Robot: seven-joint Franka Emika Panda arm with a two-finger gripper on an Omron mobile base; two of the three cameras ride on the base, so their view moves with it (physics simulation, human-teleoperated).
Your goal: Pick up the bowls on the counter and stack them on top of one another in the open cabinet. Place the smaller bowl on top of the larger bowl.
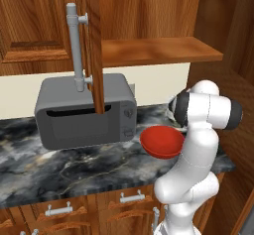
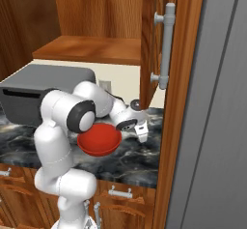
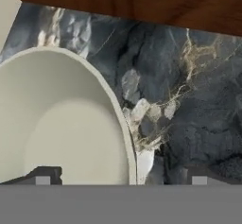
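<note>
Your pincer (image 3: 120,179) hangs spread wide and empty over the marble worktop (image 3: 189,100), its tips straddling the right rim of the pale bowl (image 3: 61,124) at the hand view's lower left. Lower squarely so one tip goes inside the wall. The red bowl (image 1: 162,142) waits mid-frame.

My red bowl (image 1: 161,141) sits upright on the dark marble counter (image 1: 59,167). The pale cream bowl (image 3: 61,124) lies close beneath me, seemingly upright. The cabinet shelf (image 1: 158,50) is open above.
</note>
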